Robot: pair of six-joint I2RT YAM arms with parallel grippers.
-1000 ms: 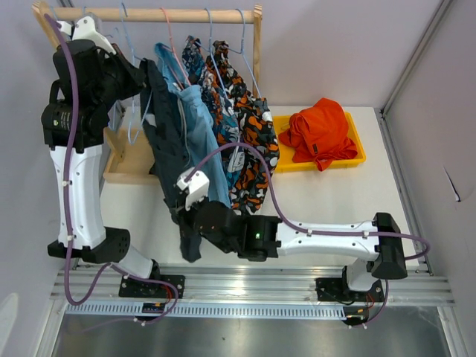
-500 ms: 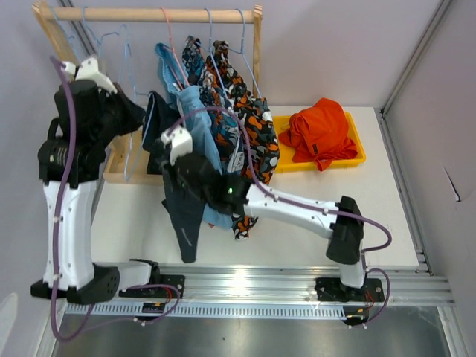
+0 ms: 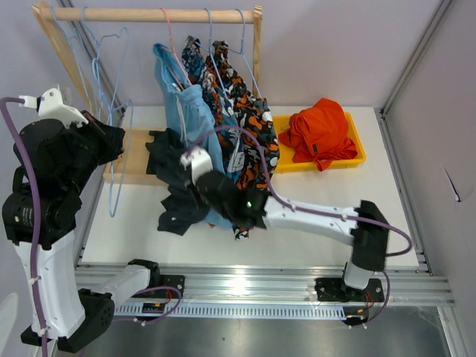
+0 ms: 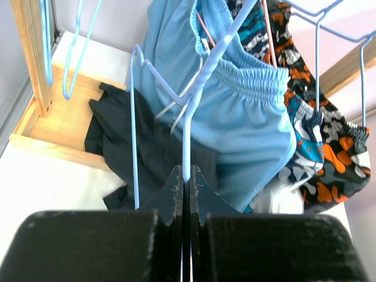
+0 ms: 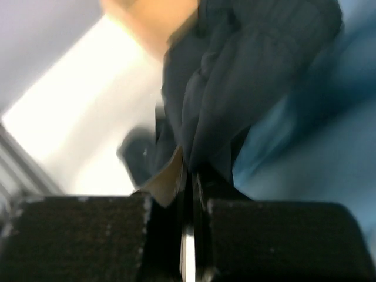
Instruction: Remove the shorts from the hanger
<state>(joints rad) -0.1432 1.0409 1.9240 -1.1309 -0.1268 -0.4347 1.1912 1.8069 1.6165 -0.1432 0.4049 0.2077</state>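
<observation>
The right gripper (image 5: 188, 167), low over the near part of the table (image 3: 335, 201), had its fingers pressed together on a fold of the dark grey shorts (image 3: 175, 190). That pair hung from the gripper, in the air over the white tabletop and the wooden base (image 3: 134, 167) of the clothes rack, held by no hanger. Just beside the dark grey shorts, to the left, the left gripper (image 4: 187, 176) pinched the thin wire of a pale blue hanger (image 4: 191, 106), its fingertips closed with only the wire between them. The hanger stood tilted, its hook up toward the rack.

Behind the dark grey shorts hung the light blue shorts (image 4: 247, 117), their elastic waistband gathered on a hanger and their hem falling close over the dark fabric. Next along hung the blue-and-orange print shorts (image 4: 302, 141), then the orange-black-white blotch print shorts (image 4: 335, 170), the three pairs crowded together under the wooden rail (image 3: 149, 13). Spare wire hangers (image 3: 97, 52) dangled at the rail's left end. Farther right, well apart from the rack's garments, the plain orange shorts (image 3: 320, 130) sat crumpled in a yellow tray (image 3: 358, 152) at the back of the table.
</observation>
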